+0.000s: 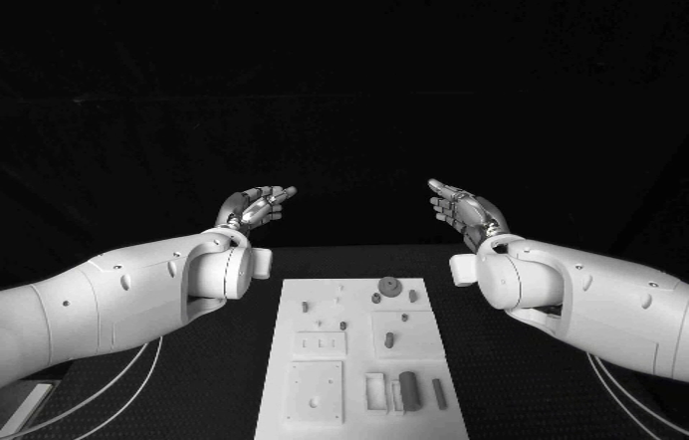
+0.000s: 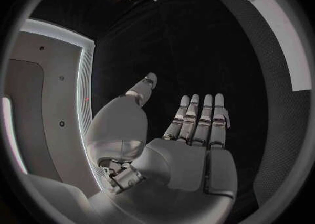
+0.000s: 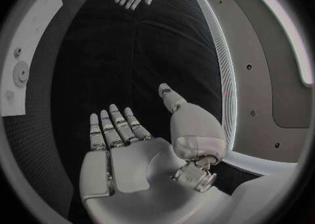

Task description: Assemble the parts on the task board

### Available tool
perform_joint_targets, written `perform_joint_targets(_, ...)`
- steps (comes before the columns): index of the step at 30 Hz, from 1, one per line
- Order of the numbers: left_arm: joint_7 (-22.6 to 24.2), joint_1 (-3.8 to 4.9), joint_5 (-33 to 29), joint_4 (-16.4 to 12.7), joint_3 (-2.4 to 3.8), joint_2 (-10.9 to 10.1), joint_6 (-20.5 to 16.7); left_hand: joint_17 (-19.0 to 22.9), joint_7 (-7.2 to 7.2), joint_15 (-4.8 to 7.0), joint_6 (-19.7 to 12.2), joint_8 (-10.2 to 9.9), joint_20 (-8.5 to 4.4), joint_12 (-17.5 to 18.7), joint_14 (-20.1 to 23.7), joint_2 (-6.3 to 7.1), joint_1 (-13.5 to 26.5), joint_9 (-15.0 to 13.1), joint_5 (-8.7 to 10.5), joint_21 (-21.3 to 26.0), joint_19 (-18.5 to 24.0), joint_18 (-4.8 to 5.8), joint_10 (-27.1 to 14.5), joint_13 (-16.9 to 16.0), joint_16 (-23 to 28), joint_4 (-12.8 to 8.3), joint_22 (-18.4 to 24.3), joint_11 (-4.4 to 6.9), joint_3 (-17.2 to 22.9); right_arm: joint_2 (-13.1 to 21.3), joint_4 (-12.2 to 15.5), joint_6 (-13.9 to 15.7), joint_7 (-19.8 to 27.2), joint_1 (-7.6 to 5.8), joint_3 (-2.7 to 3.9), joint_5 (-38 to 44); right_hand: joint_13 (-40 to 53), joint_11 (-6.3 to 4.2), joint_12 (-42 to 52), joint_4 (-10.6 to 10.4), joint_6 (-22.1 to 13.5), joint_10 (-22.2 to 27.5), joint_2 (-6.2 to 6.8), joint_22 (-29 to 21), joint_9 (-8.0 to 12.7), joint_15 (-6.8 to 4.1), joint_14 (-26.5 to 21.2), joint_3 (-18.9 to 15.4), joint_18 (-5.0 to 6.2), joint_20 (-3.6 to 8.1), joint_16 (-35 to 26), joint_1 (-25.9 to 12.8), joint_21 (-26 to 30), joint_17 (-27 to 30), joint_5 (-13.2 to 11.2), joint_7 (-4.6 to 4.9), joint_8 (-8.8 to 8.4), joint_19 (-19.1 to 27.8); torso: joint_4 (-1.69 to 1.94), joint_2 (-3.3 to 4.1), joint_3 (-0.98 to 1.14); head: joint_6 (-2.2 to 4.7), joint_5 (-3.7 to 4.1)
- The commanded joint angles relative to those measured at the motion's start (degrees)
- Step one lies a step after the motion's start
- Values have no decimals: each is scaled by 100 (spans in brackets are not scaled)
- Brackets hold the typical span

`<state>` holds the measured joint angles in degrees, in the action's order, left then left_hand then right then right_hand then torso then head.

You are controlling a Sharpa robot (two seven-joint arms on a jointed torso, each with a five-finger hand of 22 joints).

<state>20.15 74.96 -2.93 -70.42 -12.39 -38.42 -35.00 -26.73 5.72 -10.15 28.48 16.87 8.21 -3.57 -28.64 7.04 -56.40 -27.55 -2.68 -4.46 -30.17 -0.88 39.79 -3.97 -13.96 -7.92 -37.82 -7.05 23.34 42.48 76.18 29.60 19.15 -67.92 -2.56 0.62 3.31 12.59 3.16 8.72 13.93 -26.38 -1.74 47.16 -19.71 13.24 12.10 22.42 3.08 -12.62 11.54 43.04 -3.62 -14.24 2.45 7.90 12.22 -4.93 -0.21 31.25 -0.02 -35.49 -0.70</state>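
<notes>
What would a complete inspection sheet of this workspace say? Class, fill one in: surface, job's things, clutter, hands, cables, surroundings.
Surface: black table, dark and matte.
Job's things: white task board lies in the middle; small parts lie on it or stand in it, none held.
Clutter: nothing seen.
Hands: left hand and right hand are raised beyond the board's far end, fingers spread, holding nothing.
Cables: thin pale cables curve under the left arm; similar ones run under the right arm.
Surroundings: dark backdrop behind the table; a grey panel with lit strips also shows.
</notes>
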Motion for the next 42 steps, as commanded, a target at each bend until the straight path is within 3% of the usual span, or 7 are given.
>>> perform_joint_targets(1,-473,126,-220,178,-82,73,648,-43,28,3,58,34,7,-47,-60,-5,-69,-40,-21,-19,-47,88,86,-11,-34,-10,-65,-17,23,-51,-286,-1400,-823,-152,-40,234,102,69,177,271,339,-708,-20,1259,-351,94,362,132,101,-87,362,398,-244,-363,33,592,288,-284,0,0,0,0,0)
perform_joint_targets(5,-524,187,-239,259,-132,100,707,-80,131,-23,165,91,-14,-101,-191,-77,-74,-63,-21,-53,-73,88,236,-36,-118,-38,-116,-87,-9,-105,-616,-1972,-1185,-337,-99,300,200,164,416,671,1006,-1318,46,2905,-768,221,1193,266,264,-100,969,774,-652,-859,34,700,741,-1036,0,0,0,0,0)
perform_joint_targets(14,-524,187,-239,259,-132,100,707,-239,518,-163,855,345,-239,-461,-1206,-227,-409,-110,-19,-461,-928,-133,1191,-171,-603,-412,-296,-341,165,-146,-862,-2398,-1456,-475,-143,348,356,-48,843,817,1973,-2421,286,2765,-852,27,2351,560,638,-31,1467,1672,-870,-1012,44,606,1139,-2004,0,0,0,0,0)
perform_joint_targets(15,-541,188,-42,122,-133,-112,1322,-256,537,-128,926,360,-257,-512,-1356,-233,-439,-105,-21,-499,-1041,-187,1333,-192,-662,-481,-301,-342,183,-528,-1670,-1612,-1077,-418,-192,4460,378,-110,901,817,2133,-2583,312,2743,-869,-31,2507,604,685,-29,1525,1771,-893,-1028,40,565,1201,-2137,3,10,-18,-68,-47)
perform_joint_targets(23,-550,195,211,-7,-131,-242,1621,-398,547,181,1454,477,-435,-706,-2167,-281,-810,-72,-20,-728,-1717,-333,2013,-292,-985,-864,-340,-187,390,-572,-1782,-1667,-1104,-415,-190,5923,525,-435,1144,820,2766,-3410,452,2613,-890,-469,3568,823,1018,-9,1916,2155,-1109,-1198,39,370,1339,-3130,48,52,-26,-98,-27)
perform_joint_targets(34,-490,301,308,-736,-102,-633,1705,-406,519,182,1586,397,-488,-596,-2205,-193,-1091,34,-24,-636,-1778,-259,2139,-279,-884,-880,-264,-166,523,-682,-1806,-1845,-1210,-406,-189,7558,649,-685,1171,818,3166,-4074,564,2571,-814,-1204,5166,830,1192,367,2589,2317,-1670,-1666,35,242,1242,-4830,204,218,-12,-169,74)
perform_joint_targets(42,-462,488,552,-1272,-56,-887,1771,-410,549,175,1585,351,-501,-522,-2207,-175,-1044,73,-24,-605,-1788,-227,2118,-257,-844,-870,-243,-189,492,-783,-1807,-1747,-1339,-319,-187,8635,1002,-906,1336,812,3268,-4627,723,2734,-749,-1553,5707,624,1192,733,3225,2293,-2059,-2207,31,165,1066,-5631,400,528,20,9,298)
